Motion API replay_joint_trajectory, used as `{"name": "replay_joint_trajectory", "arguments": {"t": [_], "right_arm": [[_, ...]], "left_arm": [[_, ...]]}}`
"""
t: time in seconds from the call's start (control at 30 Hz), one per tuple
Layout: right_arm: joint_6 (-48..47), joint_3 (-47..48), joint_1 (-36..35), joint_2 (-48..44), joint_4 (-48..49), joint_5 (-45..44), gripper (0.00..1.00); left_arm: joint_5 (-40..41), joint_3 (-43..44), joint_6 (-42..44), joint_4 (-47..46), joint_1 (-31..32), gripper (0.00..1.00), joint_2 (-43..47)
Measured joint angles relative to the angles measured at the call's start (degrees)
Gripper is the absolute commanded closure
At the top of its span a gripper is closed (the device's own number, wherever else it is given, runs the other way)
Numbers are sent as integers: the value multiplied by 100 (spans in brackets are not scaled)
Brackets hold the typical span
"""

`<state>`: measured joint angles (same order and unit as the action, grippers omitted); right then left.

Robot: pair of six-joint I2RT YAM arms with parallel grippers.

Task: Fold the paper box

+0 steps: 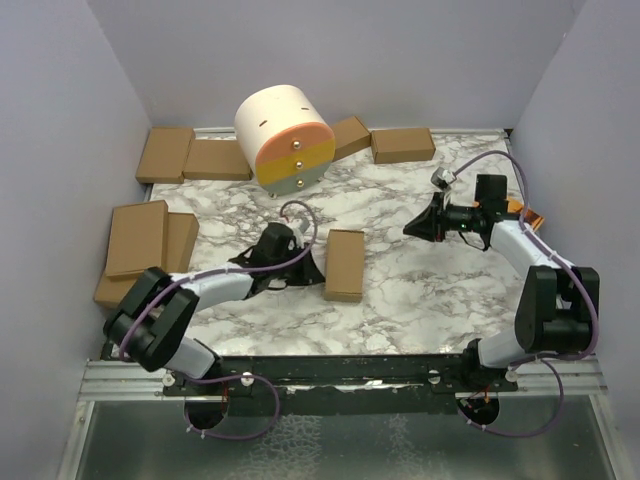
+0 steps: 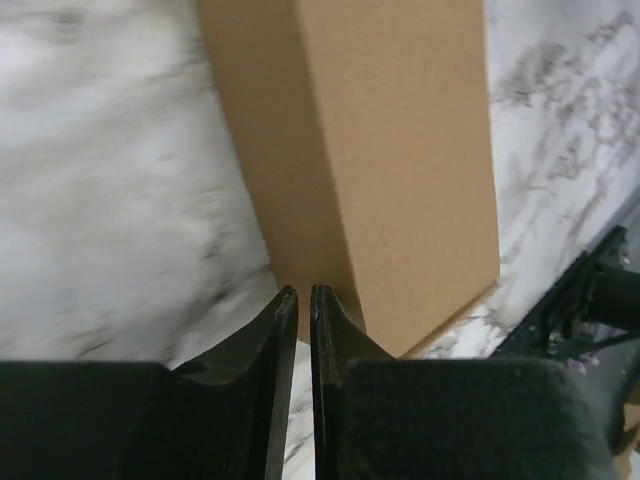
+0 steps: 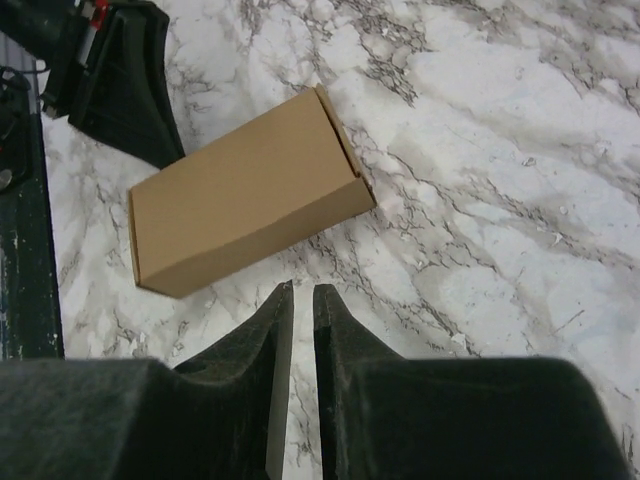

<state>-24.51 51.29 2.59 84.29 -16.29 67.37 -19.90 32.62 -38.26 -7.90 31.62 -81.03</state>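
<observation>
The paper box [image 1: 345,265] lies flat and closed near the centre of the marble table [image 1: 430,290], its long axis running 12 to 6 o'clock in the top view. In the left wrist view the paper box [image 2: 400,170] fills the upper middle of the frame. In the right wrist view the paper box [image 3: 245,205] lies at an angle, with its end flap at the 1 o'clock end.

The left gripper [image 1: 312,270] sits at 9 o'clock of the box, close against its long side. In the left wrist view the left gripper [image 2: 303,295] has its jaws drawn nearly together with a thin slit between them and nothing gripped. Its tips are at the box's near lower corner; contact cannot be confirmed.

The right gripper [image 1: 412,228] is at 2 o'clock of the box and clear of it. In the right wrist view the right gripper [image 3: 303,292] shows the same nearly closed, empty jaws, with the tips just short of the box's long edge.

A round-topped white container [image 1: 285,135] with orange, yellow and grey front bands stands at 11 o'clock of the box, at the far edge. Ready-made cardboard boxes [image 1: 402,145] line the far edge. A stack of cardboard boxes [image 1: 140,238] rests at 9 o'clock, at the table's left edge. A small orange item [image 1: 527,212] shows behind the right arm at 3 o'clock.
</observation>
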Motion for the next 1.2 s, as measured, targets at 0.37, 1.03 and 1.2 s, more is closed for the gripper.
{"name": "replay_joint_trajectory", "arguments": {"t": [0.37, 1.03, 1.2], "right_arm": [[-426, 470, 166, 94, -706, -540, 79], [-5980, -321, 238, -125, -3847, -1119, 99], [-5836, -363, 138, 208, -3606, -1598, 99]], "left_arm": [[-365, 1200, -461, -2308, 1672, 76, -1668], [-369, 1388, 184, -1362, -326, 70, -1473], [-566, 1462, 162, -1373, -299, 77, -1840]]}}
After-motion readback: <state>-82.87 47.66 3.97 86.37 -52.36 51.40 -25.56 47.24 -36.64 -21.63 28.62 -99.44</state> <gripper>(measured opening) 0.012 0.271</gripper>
